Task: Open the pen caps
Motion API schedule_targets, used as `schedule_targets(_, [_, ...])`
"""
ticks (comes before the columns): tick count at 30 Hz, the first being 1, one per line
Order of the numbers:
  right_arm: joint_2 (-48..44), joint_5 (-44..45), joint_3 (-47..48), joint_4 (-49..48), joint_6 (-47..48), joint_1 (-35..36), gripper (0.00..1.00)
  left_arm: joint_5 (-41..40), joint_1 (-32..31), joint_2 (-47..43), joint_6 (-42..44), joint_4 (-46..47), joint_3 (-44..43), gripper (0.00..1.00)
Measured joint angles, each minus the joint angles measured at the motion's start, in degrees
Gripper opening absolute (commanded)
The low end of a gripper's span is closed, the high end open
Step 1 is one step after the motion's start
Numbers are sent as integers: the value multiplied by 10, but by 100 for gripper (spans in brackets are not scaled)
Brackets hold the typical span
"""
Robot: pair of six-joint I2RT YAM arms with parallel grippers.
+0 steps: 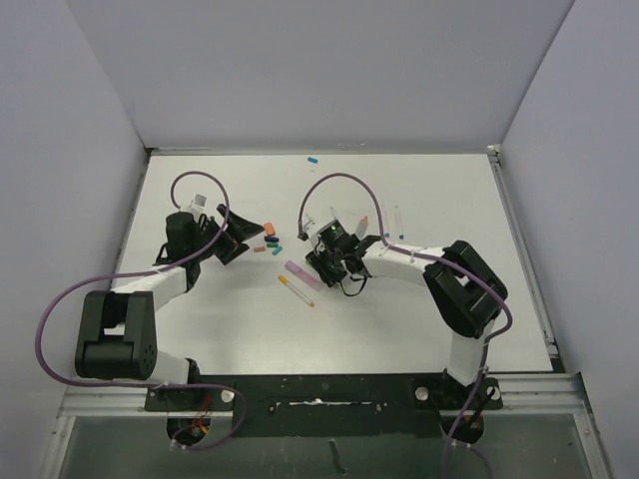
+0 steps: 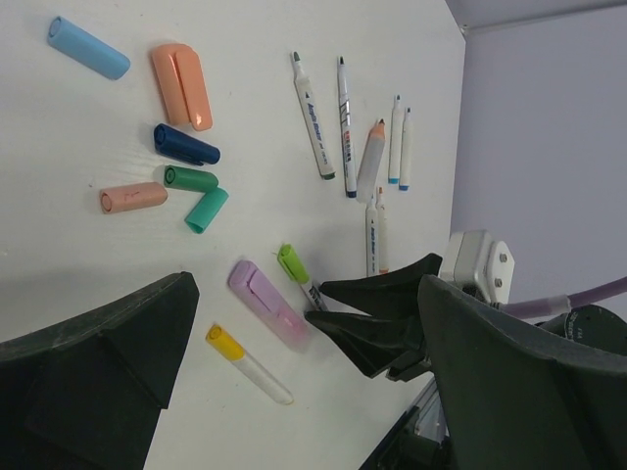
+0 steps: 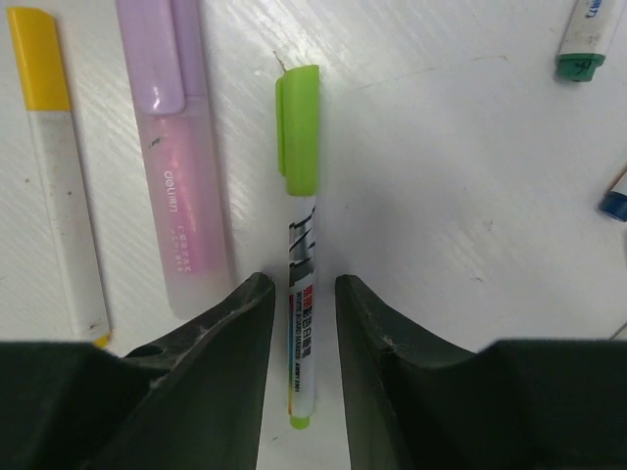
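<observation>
Though white-barrelled, the pen [image 3: 302, 323] has a lime cap [image 3: 299, 127].

Loose caps [image 2: 186, 145], lilac highlighter [image 2: 269, 304], yellow-capped pen [image 2: 247, 364], uncapped pens [image 2: 313, 117] beyond

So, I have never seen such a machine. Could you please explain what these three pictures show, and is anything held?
These are two robot arms bolted to a white table. One picture looks down from above; the other two come from cameras on the wrists. On the table lie uncapped pens and loose caps. The left gripper stands wide open and holds nothing. The right gripper has a finger on each side of the green-capped pen, beside a lilac highlighter. Small gaps show, so nothing is gripped yet.
</observation>
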State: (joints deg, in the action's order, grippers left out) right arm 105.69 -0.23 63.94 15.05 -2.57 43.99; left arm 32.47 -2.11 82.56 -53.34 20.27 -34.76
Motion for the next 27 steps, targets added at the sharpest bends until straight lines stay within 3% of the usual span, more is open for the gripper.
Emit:
schedule_targets(9, [13, -53, 15, 1, -9, -32, 0, 2, -7, 0, 4, -12, -18, 98])
schedule_targets(17, [13, -60, 16, -2, -11, -38, 0, -25, -66, 2, 8, -26, -39, 97])
schedule_targets(27, [-39, -59, 20, -16, -14, -38, 0, -54, -141, 72, 6, -32, -88, 86])
